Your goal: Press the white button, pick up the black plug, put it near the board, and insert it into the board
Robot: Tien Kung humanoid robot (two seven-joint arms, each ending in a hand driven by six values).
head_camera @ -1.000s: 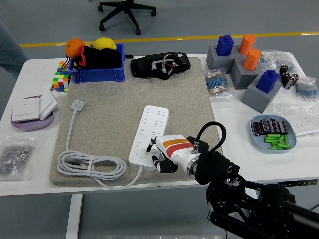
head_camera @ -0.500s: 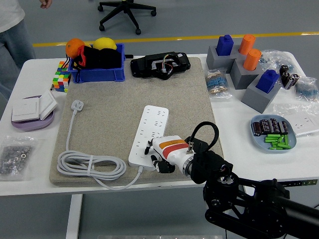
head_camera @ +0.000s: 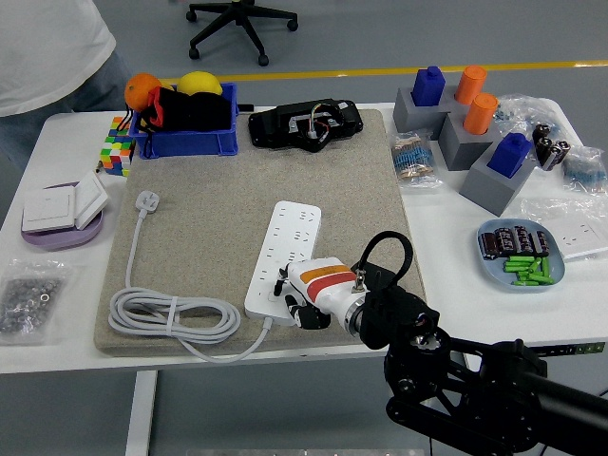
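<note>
The right arm (head_camera: 475, 389) comes in from the five o'clock corner and points toward ten o'clock. The right hand (head_camera: 306, 291) lies low with its fingers curled under.

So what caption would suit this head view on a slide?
Robot's right hand reaches the near end of a white rectangular power strip lying on a beige felt mat.

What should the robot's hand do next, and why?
Probably a small push down with the fingertips. The right robot hand sits at the near end of the white power strip, where its button would be, though the button itself is hidden under the fingers. The black plug lies untouched at the far side of the mat, so pressing seems to come first.
</note>
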